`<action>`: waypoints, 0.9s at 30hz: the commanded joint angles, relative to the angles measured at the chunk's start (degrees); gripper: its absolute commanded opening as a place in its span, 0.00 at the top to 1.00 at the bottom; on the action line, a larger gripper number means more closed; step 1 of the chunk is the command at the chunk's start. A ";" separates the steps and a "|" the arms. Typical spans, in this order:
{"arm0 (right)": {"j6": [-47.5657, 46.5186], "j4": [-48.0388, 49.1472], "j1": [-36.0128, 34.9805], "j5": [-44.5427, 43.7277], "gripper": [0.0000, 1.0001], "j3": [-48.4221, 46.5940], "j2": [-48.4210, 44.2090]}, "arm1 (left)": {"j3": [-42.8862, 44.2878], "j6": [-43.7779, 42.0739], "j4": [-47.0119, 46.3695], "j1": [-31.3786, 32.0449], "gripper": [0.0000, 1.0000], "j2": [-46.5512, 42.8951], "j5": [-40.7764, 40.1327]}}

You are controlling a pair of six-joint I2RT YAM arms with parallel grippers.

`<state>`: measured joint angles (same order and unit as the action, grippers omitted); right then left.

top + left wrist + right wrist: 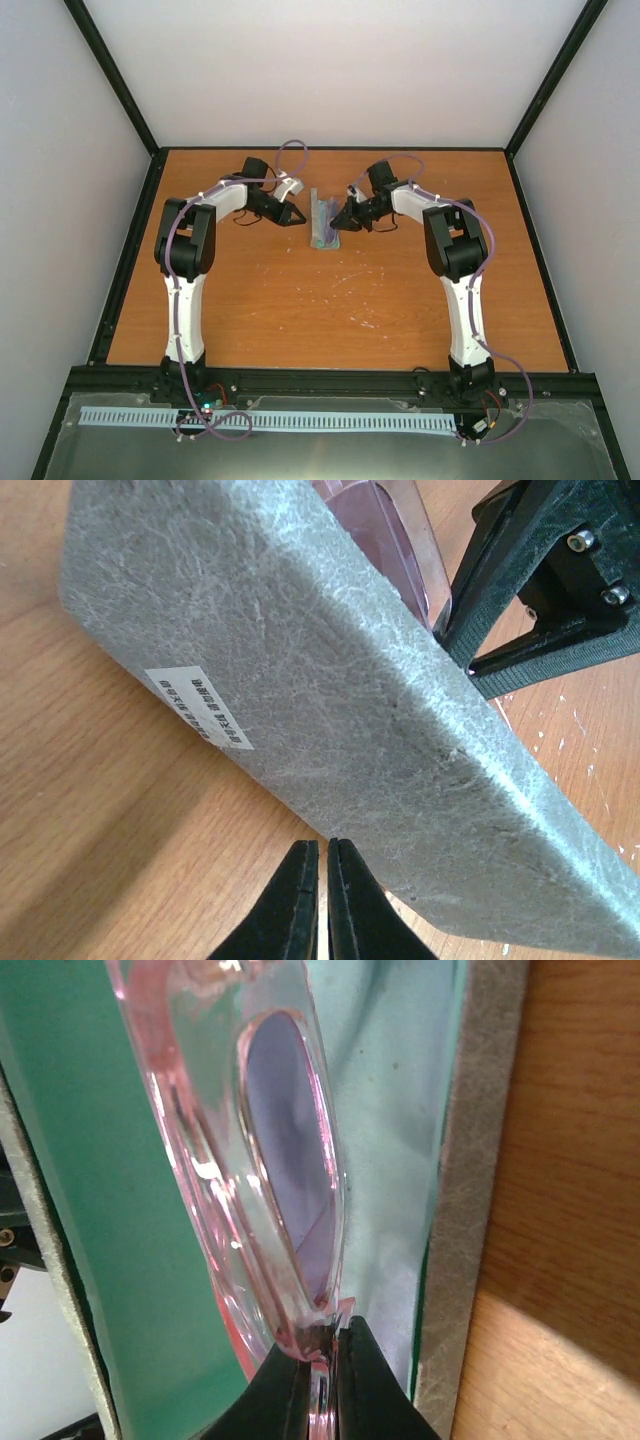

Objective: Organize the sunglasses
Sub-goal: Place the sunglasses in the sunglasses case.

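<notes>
Right tool [322, 1350] on pink-purple translucent sunglasses [290, 1160]

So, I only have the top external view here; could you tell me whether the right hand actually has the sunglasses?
Observer: Yes, the right hand is pinched shut on the pink frame of the sunglasses, over the green inside of the case.
Operator: Thanks, and is the left hand holding the case?
Observer: No, the left hand is shut on nothing, tips beside the case's grey outer wall.
Operator: Anything on that wall?
Observer: A small white label.
</notes>
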<state>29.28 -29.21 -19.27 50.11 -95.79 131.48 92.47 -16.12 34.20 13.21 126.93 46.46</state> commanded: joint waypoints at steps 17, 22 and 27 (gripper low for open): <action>-3.50 -5.62 -0.33 1.08 0.70 -5.72 3.97 | 3.63 1.36 0.05 0.58 0.92 1.05 1.02; -4.75 -8.73 0.06 -3.19 0.63 -6.06 1.50 | 4.36 1.22 0.45 0.76 0.92 1.31 0.83; -6.49 -12.97 1.34 -7.74 0.53 -7.45 -1.49 | 4.83 0.93 0.44 1.48 0.92 1.03 0.69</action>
<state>24.91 -36.51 -19.42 48.69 -101.43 133.82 94.83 -15.33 34.35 13.89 127.39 46.65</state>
